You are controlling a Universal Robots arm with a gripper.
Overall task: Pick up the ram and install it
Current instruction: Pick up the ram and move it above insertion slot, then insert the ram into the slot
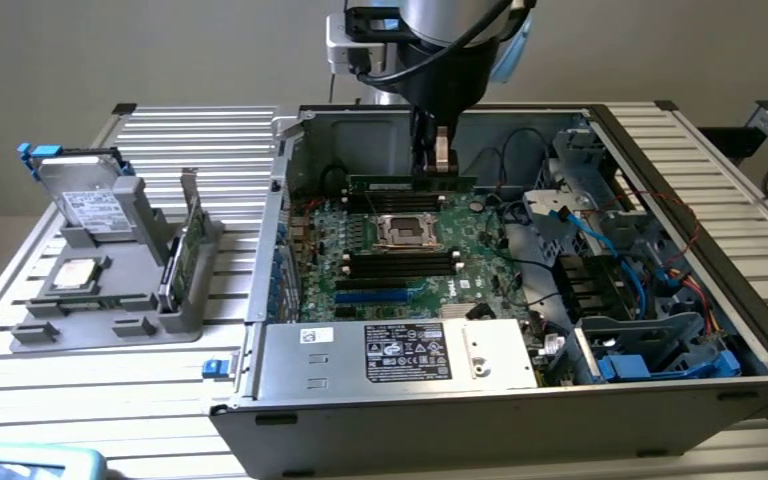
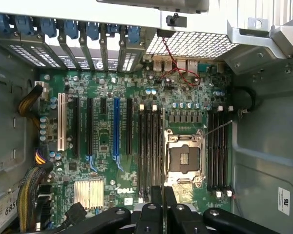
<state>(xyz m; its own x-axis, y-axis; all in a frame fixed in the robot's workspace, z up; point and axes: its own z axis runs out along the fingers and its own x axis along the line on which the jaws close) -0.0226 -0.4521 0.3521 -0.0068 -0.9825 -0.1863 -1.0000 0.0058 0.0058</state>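
The ram (image 1: 391, 184) is a long, thin green stick, held level just above the motherboard (image 1: 478, 245) inside the open computer case (image 1: 491, 420). My gripper (image 1: 440, 165) comes down from above and is shut on the stick right of its middle. The stick hangs over the black memory slots (image 1: 381, 201) behind the CPU socket (image 1: 408, 233). In the wrist view the two dark fingertips (image 2: 156, 195) stand pressed close together over the board, between the slots (image 2: 149, 146) on one side of the CPU socket (image 2: 184, 158) and the slots (image 2: 217, 151) on the other. The stick itself is hidden there.
A grey parts tray (image 1: 37, 335) on the exterior view's left holds a hard drive (image 1: 91, 200), a CPU (image 1: 77, 272) and an upright green card (image 1: 192, 245). The power supply (image 1: 398, 352) fills the case front. Blue cables and drive bays (image 1: 624, 290) crowd the right side.
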